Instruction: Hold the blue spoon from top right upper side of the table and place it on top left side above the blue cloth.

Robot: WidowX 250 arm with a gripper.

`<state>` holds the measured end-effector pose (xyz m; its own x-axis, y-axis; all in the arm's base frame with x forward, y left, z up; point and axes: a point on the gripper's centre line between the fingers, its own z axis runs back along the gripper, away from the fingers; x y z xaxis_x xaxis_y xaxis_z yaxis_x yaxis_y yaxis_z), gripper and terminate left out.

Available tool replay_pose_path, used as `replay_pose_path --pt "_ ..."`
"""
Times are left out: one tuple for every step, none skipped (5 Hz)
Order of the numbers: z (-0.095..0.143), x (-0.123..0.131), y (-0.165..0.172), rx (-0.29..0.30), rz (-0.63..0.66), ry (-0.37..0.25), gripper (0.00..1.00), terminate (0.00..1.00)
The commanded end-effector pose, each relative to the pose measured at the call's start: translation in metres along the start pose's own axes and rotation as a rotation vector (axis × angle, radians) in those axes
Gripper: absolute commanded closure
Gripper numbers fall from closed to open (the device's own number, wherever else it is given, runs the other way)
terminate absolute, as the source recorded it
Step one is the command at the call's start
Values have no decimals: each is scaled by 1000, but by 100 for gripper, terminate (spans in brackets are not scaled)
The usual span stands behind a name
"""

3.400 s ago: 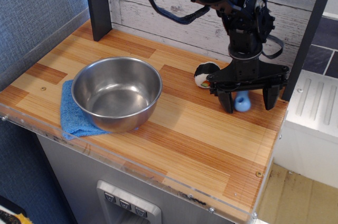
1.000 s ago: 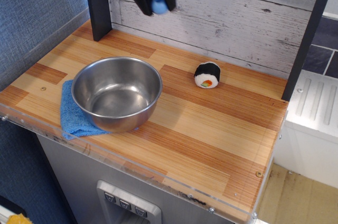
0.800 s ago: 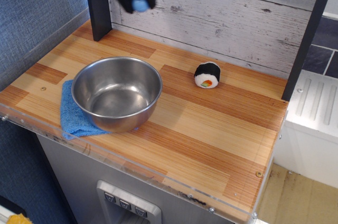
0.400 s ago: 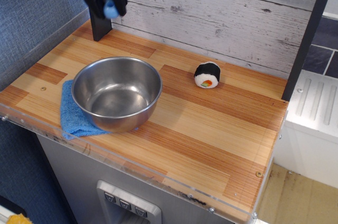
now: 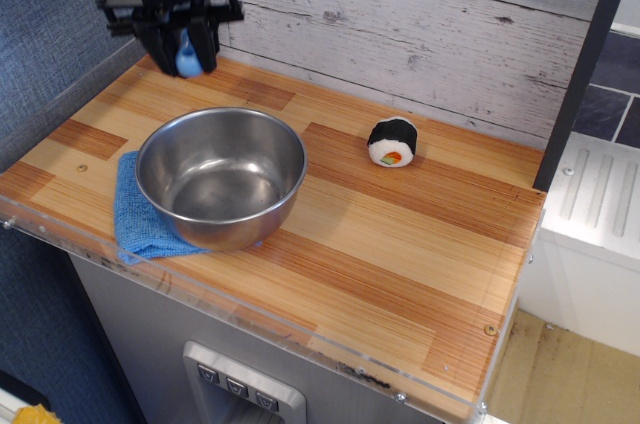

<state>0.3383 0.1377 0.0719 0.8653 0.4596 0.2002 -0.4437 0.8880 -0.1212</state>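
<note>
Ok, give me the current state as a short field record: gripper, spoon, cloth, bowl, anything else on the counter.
gripper: shut on the blue spoon, at the table's back left corner
blue spoon: held between the fingers, well above the wood
blue cloth: front left, partly under the steel bowl
steel bowl: upright, empty
toy sushi roll: back centre-right, on the table

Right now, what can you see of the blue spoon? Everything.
Only part of the blue spoon shows: a light-blue, rounded, plastic-looking end hanging down between the black fingers of the gripper, which is shut on it. The bowl of the spoon is hidden. It is held in the air above the back left of the table, beyond the steel bowl. Nothing but the gripper touches it.
</note>
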Motion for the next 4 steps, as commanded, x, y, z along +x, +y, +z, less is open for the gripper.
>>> replay_pose_path --pt "-15 3 28 45 41 0 100 0" --pt "-24 0 31 54 45 25 100 0" --pt "-30 -2 29 46 40 41 100 0" --pt "-28 -3 28 45 41 39 100 0"
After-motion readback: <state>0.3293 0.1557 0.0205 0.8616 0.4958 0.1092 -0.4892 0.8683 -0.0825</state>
